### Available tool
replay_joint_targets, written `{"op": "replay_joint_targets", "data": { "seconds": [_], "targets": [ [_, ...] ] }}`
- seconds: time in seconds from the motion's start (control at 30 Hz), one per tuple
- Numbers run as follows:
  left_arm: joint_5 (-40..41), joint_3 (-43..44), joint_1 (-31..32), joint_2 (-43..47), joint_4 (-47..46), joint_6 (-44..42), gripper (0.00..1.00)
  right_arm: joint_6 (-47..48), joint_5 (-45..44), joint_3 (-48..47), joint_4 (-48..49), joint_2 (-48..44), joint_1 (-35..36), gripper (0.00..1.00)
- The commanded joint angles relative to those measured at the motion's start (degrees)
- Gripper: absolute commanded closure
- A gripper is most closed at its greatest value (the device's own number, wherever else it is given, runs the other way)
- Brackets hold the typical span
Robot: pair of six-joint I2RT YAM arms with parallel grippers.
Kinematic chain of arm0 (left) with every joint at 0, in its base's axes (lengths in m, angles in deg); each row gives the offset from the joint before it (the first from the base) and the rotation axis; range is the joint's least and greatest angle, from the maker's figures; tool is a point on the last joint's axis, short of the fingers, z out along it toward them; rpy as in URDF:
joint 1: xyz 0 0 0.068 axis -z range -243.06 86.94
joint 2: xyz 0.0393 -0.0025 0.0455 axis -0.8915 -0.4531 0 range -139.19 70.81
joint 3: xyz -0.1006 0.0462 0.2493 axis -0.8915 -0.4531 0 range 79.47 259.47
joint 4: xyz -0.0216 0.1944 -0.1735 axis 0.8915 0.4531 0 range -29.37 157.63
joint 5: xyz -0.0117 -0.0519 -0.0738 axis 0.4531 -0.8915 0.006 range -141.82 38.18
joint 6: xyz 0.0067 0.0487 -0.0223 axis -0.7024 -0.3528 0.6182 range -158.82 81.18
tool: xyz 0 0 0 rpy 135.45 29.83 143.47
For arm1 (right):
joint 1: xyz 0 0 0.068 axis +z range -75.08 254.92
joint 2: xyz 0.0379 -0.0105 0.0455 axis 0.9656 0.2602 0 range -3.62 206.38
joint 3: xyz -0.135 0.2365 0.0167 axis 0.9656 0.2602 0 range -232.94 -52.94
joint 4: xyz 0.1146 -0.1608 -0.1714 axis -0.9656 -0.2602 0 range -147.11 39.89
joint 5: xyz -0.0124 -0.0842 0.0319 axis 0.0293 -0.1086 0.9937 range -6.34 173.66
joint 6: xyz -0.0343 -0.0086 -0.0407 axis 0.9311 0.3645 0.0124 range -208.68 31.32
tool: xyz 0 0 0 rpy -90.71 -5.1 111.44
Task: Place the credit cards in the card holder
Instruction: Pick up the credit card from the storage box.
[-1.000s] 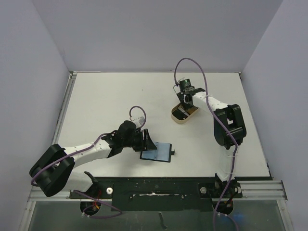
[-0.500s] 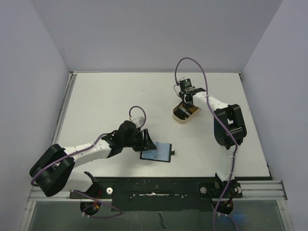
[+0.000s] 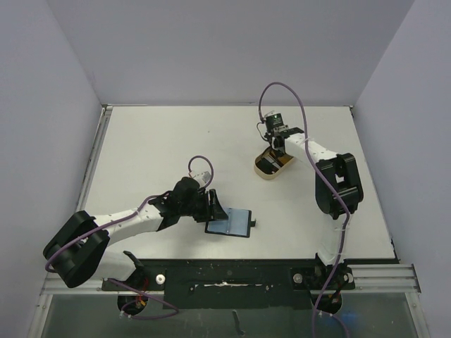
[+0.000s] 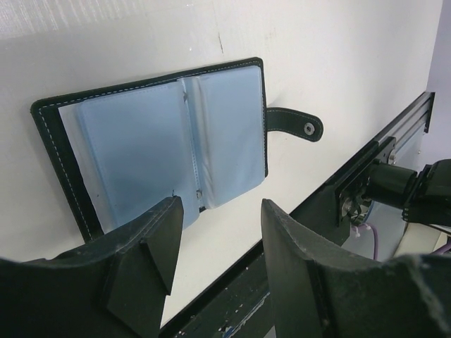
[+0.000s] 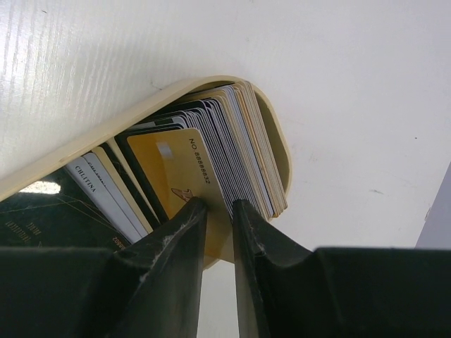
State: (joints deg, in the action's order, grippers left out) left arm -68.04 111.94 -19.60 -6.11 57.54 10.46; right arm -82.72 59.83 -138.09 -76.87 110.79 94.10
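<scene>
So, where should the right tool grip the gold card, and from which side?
Its raised top edge, from above, pinching both flat faces: the gold card stands on edge, packed among other cards in the beige tray, so probably only that edge is free.

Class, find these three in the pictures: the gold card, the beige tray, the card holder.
gold card (image 5: 173,169), right wrist view, its printed face.
beige tray (image 5: 277,141), right wrist view, its curved rim.
card holder (image 4: 134,148), left wrist view, left inner panel.

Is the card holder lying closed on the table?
No, the card holder lies open, its bluish inner panels facing up.
</scene>
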Motion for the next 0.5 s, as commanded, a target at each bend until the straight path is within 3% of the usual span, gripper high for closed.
{"op": "replay_joint_targets", "data": {
  "seconds": [0.0,0.33,0.47],
  "targets": [
    [0.9,0.2,0.1,1.9,-0.9,-0.4,0.52,0.0,-2.7,-1.3,1.2,-5.3,-0.5,0.79],
    [2.8,0.6,0.1,1.8,2.1,-0.3,0.52,-2.5,1.6,-1.2,-1.3,-8.4,-0.5,0.89],
    [4.7,1.2,0.1,2.1,4.9,-0.8,0.53,-5.5,11.2,-0.2,-4.1,-11.6,-0.4,0.98]
  ]
}}
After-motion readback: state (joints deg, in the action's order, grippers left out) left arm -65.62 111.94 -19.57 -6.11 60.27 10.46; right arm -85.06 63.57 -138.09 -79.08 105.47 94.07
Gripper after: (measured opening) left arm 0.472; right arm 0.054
